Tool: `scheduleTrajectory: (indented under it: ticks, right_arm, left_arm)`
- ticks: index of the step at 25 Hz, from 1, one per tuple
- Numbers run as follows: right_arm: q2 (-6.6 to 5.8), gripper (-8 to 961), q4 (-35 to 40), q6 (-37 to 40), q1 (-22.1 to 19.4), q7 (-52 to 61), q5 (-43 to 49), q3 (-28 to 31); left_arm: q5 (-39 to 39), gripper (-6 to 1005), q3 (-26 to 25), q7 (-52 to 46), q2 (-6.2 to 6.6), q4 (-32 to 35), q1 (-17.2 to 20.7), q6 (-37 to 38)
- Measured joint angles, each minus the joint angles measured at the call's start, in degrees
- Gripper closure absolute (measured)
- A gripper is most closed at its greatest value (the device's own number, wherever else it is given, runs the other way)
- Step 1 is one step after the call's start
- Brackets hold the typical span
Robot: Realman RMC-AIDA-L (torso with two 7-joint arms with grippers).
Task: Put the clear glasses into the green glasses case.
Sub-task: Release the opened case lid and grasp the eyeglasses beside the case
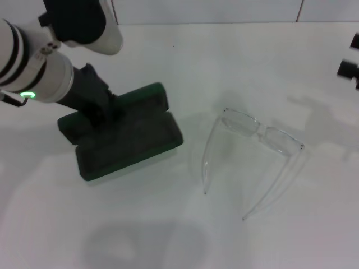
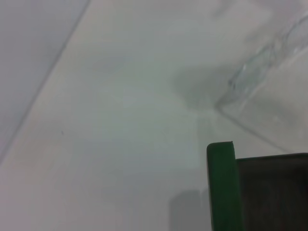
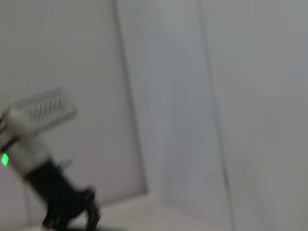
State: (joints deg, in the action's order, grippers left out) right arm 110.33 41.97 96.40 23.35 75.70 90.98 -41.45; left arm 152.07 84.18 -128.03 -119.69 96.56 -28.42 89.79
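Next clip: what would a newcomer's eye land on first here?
The open green glasses case above the white table, left of centre, held up by the left gripper. Then the clear glasses lying unfolded to the case's right, apart from it, arms pointing toward the robot. The right gripper barely shows at the far right edge.

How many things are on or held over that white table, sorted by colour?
Green: 1, the green glasses case, held open in the air by the left hand.
Clear: 1, the clear glasses, arms unfolded, beside the case on its right and apart from it.
Total: 2
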Motion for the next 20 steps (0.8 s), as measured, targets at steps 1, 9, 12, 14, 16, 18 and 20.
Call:
scheduleTrajectory:
  ticks: [1, 9, 12, 14, 16, 18, 20]
  right_arm:
    - [-0.3, 266, 3.06, 0.16, 0.5, 2.73, 2.91, -0.89]
    - [0.34, 273, 24.99, 2.0, 10.75, 23.84, 28.7, -10.53]
    - [0.41, 276, 25.3, 2.15, 16.83, 29.65, 33.49, -11.67]
    - [0.4, 277, 24.86, 2.3, 20.73, 33.97, 36.56, -12.05]
    - [0.53, 279, 24.56, 2.59, 23.81, 38.53, 40.46, -13.28]
    - [1.34, 279, 23.84, 2.74, 26.62, 43.03, 45.72, -15.5]
    - [2.51, 278, 22.61, 2.61, 28.74, 45.51, 50.04, -16.85]
  left_arm:
    - [-0.44, 806, -0.09, 0.01, -0.01, 1.38, 0.31, 0.19]
    - [-0.87, 806, -1.15, 0.43, -0.02, 4.87, 3.59, -1.5]
    - [-2.42, 806, -3.72, 1.43, -0.02, 4.69, 4.81, -2.83]
    - [-4.64, 807, -5.94, 2.01, -0.02, 4.45, 5.07, -3.11]
    - [-6.48, 807, -7.97, 2.24, -0.02, 4.26, 5.11, -3.14]
    - [-7.9, 807, -9.32, 2.45, -0.01, 4.24, 5.42, -3.16]
    - [-9.23, 807, -10.55, 2.74, 0.03, 4.23, 6.06, -3.17]
